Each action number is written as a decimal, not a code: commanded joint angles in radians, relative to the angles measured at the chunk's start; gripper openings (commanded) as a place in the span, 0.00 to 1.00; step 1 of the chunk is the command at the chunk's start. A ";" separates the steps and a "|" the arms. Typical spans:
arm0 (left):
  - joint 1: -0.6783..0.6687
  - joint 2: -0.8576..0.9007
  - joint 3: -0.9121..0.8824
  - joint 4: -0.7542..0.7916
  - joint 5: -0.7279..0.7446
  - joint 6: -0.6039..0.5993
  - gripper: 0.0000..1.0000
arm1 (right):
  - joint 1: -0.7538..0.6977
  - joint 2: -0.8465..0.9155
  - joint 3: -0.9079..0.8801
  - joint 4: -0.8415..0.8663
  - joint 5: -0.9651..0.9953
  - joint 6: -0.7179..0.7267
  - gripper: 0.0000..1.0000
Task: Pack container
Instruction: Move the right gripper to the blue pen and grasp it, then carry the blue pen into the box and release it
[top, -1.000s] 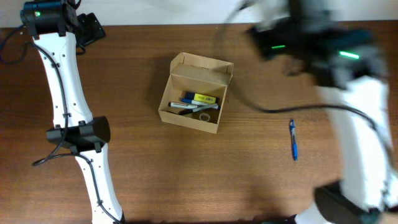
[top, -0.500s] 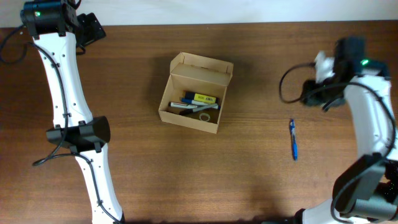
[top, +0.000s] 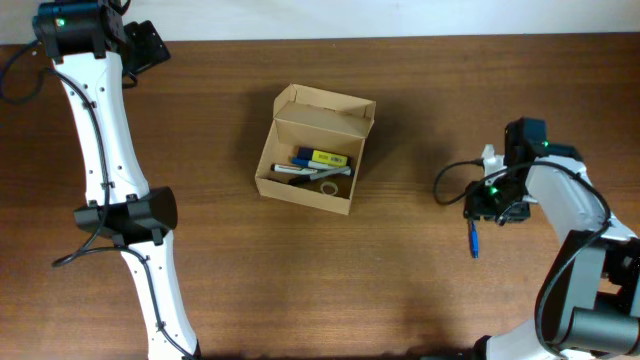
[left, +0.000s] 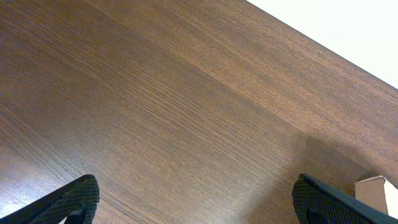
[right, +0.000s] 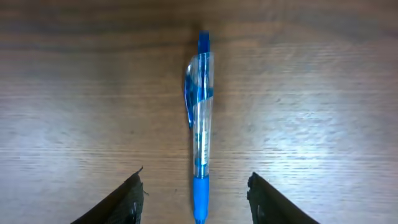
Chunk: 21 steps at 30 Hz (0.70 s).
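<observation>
The container (top: 310, 150) is a small tan cardboard box in the middle of the table, its flap lid standing open at the back. Inside lie markers, a yellow item and a small ring. A blue pen (top: 472, 238) lies on the wood to the right of the box. My right gripper (top: 480, 212) hovers over its upper end. In the right wrist view the pen (right: 200, 124) lies lengthwise between the open fingers (right: 118, 202), touching neither. My left gripper (left: 196, 205) is wide open and empty at the far left back corner (top: 150, 45). A corner of the container (left: 376, 190) shows there.
The dark wooden table (top: 400, 290) ends at a white wall along the back edge. The left arm's white links (top: 110, 170) run down the left side. A black cable (top: 450, 180) loops beside the right wrist.
The right arm has swung from the back of the table, right and toward the front, down over the blue pen. The left arm, box and pen have not moved.
</observation>
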<state>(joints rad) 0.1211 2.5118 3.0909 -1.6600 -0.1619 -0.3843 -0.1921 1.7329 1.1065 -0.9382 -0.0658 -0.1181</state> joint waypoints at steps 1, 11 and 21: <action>0.006 -0.004 -0.001 -0.002 -0.008 0.012 1.00 | 0.002 -0.022 -0.056 0.024 0.019 0.027 0.53; 0.006 -0.004 -0.001 -0.002 -0.008 0.012 1.00 | 0.002 0.020 -0.188 0.158 0.025 0.076 0.26; 0.006 -0.004 -0.001 -0.002 -0.008 0.012 1.00 | 0.003 0.017 -0.103 0.144 -0.089 0.067 0.04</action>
<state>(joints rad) 0.1211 2.5118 3.0909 -1.6600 -0.1619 -0.3843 -0.1970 1.7336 0.9512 -0.7887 -0.0368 -0.0525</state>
